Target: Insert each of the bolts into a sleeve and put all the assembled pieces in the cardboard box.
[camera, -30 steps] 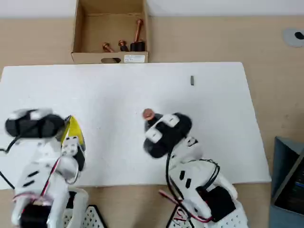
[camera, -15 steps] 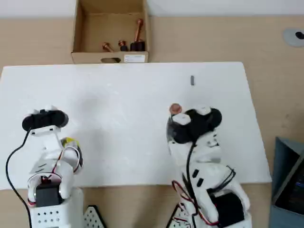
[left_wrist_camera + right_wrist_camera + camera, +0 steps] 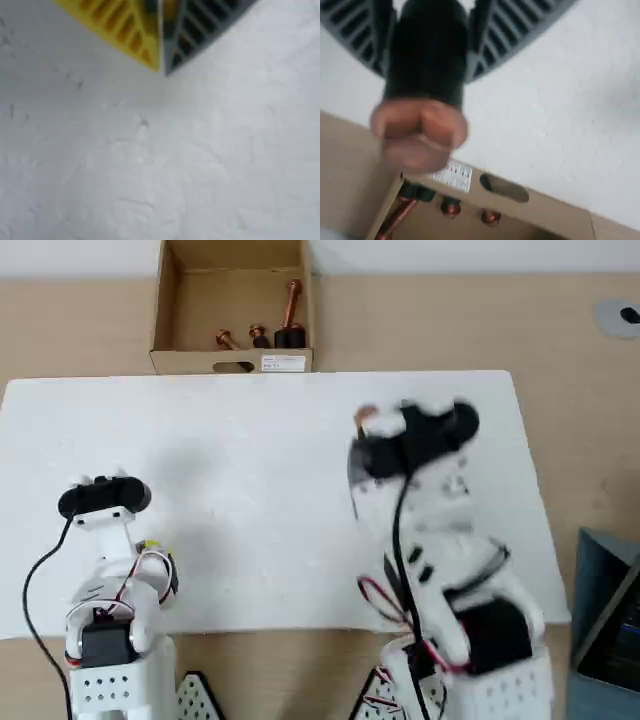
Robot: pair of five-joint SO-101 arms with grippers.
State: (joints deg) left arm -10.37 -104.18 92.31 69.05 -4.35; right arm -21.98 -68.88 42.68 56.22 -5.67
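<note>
Bolt [image 3: 420, 132] seated in its black sleeve [image 3: 427, 50] sits clamped in your right fingers [image 3: 510, 30], above the bench [image 3: 580, 390] short of the cardboard box [image 3: 545, 210]. Carry it past the near wall, then release low. Left fingers [image 3: 125, 30] are closed, empty.

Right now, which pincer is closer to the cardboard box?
Right. The right pincer, gripping the sleeved bolt, hangs over the mat short of the box; the left pincer sits far back.
</note>
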